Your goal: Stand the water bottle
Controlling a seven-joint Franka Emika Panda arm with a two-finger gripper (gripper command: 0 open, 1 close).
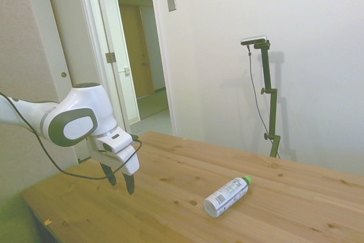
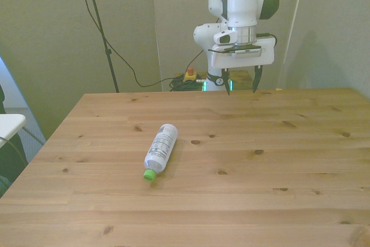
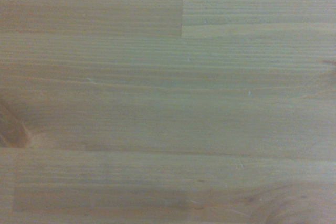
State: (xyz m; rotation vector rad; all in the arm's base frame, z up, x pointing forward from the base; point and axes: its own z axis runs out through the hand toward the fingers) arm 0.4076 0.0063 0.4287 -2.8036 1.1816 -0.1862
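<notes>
Water bottle (image 2: 161, 149) lies on its side on the wooden table (image 2: 277, 166), green cap (image 2: 149, 174) toward the near edge; gripper (image 2: 240, 84) hangs above the far edge, fingers apart, empty, well apart from bottle, toward front view's right.

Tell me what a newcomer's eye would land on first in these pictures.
First, the water bottle lying on its side on the wooden table, left of centre in the front view, its bright green cap toward the near edge. Next, the white arm's gripper hanging open and empty above the table's far edge, well apart from the bottle.
</notes>
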